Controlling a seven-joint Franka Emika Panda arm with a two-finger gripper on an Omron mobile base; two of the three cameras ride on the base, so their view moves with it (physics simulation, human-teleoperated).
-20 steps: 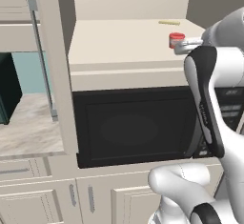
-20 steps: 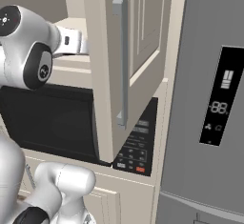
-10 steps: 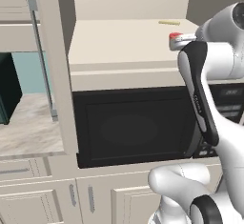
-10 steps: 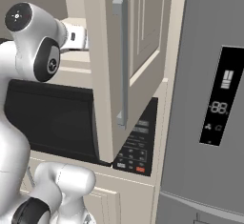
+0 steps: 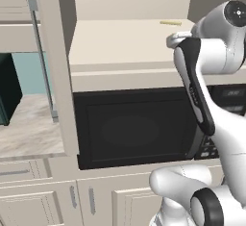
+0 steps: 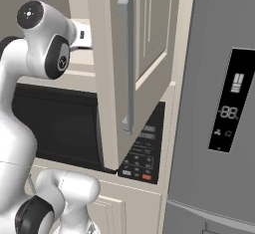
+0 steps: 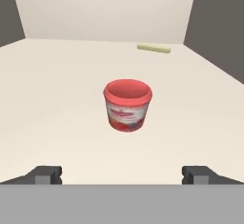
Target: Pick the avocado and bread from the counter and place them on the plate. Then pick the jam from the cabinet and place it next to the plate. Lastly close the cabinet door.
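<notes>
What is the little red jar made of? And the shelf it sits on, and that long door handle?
The jar looks like smooth plastic or glass: a matte red top and a printed red-and-white label, with no shine to settle it. The shelf looks like painted wood or laminate, plain cream and flat, with no grain. The door handle looks like brushed metal, grey with a soft sheen.

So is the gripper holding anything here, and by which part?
Nothing is held. The gripper is open, with the jam standing free ahead on the cabinet shelf.

A black microwave sits above cream drawers, with a grey fridge alongside.
</notes>
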